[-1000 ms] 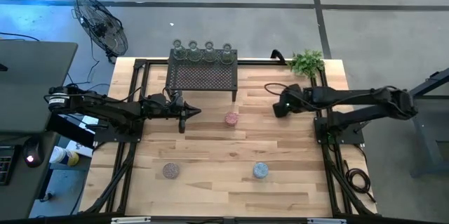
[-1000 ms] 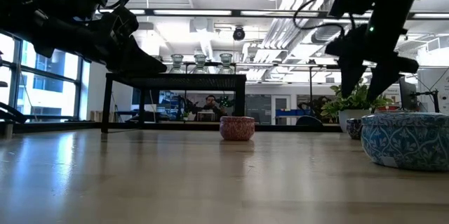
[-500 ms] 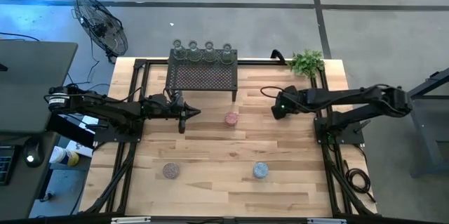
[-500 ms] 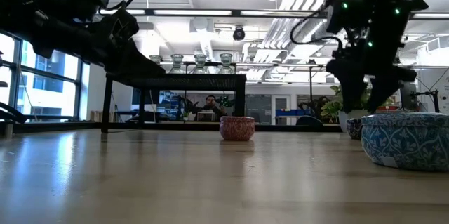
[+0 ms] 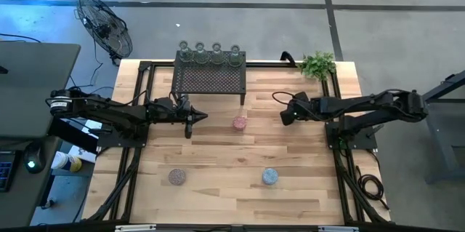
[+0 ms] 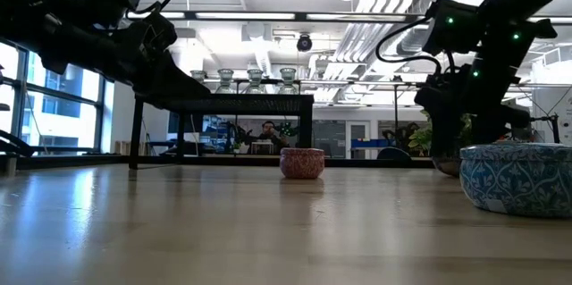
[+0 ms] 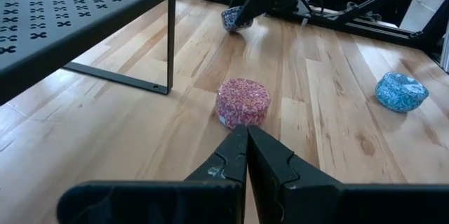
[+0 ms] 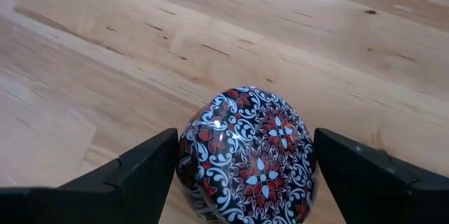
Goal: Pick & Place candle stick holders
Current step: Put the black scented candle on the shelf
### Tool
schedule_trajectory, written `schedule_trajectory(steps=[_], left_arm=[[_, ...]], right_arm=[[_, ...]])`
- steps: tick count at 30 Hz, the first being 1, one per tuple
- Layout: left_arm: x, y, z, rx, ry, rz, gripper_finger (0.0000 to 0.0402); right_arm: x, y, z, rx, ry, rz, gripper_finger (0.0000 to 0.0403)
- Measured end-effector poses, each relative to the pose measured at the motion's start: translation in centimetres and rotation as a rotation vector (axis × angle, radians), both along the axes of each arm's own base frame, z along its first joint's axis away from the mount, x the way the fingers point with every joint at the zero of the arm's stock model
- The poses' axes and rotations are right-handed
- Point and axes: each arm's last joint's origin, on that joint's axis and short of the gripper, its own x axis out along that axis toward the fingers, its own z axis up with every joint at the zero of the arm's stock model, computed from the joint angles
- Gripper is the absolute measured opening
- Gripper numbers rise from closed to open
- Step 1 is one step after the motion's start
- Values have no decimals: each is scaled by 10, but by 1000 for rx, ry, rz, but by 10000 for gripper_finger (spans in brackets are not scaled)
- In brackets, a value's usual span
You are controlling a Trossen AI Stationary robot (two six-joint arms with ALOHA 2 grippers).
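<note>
Showing the high view: four clear glass cups stand along the far edge of the black mesh rack; a pink cup sits mid-table, a mauve cup and a blue patterned cup nearer. Right gripper, arm stretched low, reaches leftward.

Low view: the left gripper hangs beside the rack.

Left wrist view: its fingers are pressed shut, empty.

Right wrist view: wide-spread fingers flank a dark, red-flowered patterned cup lying tilted on the wooden table, not yet clamped. Probably rigid, light, slippery and breakable; best taken across its round sides.
</note>
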Motion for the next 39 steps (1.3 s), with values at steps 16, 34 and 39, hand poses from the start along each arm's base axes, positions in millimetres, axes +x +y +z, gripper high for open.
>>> schedule_trajectory(steps=[16, 34, 39], left_arm=[[0, 0, 0, 3, 0, -4, 5], [0, 0, 0, 1, 0, -9, 5], [0, 0, 0, 1, 0, -10, 5]], right_arm=[[6, 1, 18, 66, 46, 48, 319], [3, 3, 16, 109, 89, 89, 390], [5, 10, 17, 83, 89, 121, 389]])
